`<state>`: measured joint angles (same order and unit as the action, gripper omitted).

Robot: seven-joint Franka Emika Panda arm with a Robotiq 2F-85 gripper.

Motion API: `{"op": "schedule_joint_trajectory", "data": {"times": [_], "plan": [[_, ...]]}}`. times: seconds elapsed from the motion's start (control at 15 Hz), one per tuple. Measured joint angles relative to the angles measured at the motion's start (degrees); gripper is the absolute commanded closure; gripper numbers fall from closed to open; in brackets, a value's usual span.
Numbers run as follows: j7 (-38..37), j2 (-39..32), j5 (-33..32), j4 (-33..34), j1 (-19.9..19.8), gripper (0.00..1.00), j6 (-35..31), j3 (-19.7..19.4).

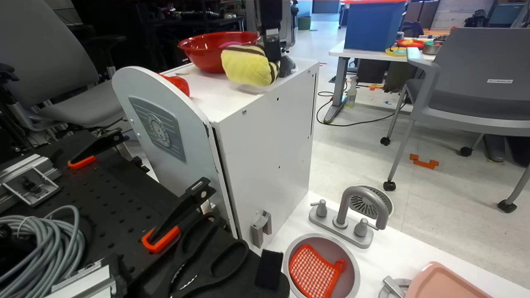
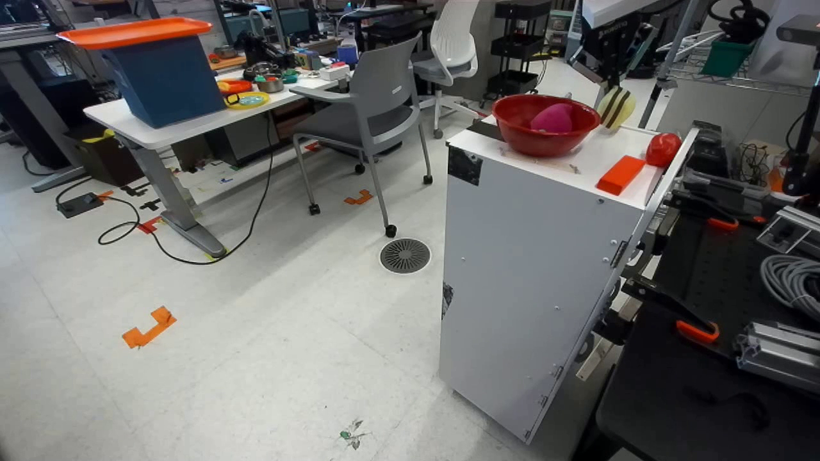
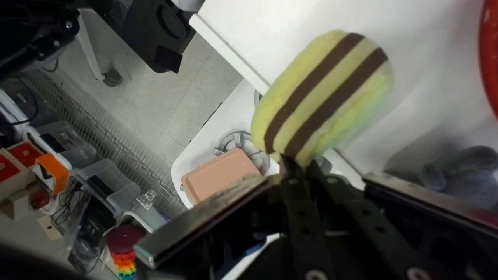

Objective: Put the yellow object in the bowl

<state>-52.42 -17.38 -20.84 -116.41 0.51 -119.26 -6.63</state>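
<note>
The yellow object, a pale-yellow lump with dark stripes, shows in both exterior views [image 1: 246, 66] [image 2: 617, 109] and fills the middle of the wrist view [image 3: 327, 93]. My gripper [image 3: 298, 165] is shut on one end of it; the fingertips pinch its fabric. The gripper also shows in both exterior views [image 1: 271, 49] [image 2: 610, 82]. The yellow object appears held just above the white cabinet top, beside the red bowl. The red bowl [image 1: 203, 54] [image 2: 541, 142] stands upright on the cabinet top with a pink object [image 2: 552, 119] in it. Only its edge [image 3: 489, 58] shows in the wrist view.
The white cabinet top [image 1: 211, 95] also carries a red rounded object [image 1: 179, 85] [image 2: 663, 150], an orange block [image 2: 621, 175] and a grey item [image 1: 287, 68] [image 3: 463, 175]. A rounded upright panel [image 1: 136, 89] borders one side. A toy sink with a faucet [image 1: 360, 207] stands lower down.
</note>
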Motion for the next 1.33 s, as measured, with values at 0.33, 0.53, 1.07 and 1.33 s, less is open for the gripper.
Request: {"op": "schedule_joint_trajectory", "data": {"times": [0.33,0.53,1.07,1.33], "plan": [[-1.8,4.2,-4.3,-2.6,0.2,0.99,-1.2,0.0],[-1.8,6.9,-7.0,-5.0,0.2,0.99,-5.7,0.0],[7.9,11.7,-9.0,-11.7,-0.3,0.99,-23.1,0.0],[15.6,12.6,-9.2,-13.1,-0.3,0.99,-27.3,0.3]]}}
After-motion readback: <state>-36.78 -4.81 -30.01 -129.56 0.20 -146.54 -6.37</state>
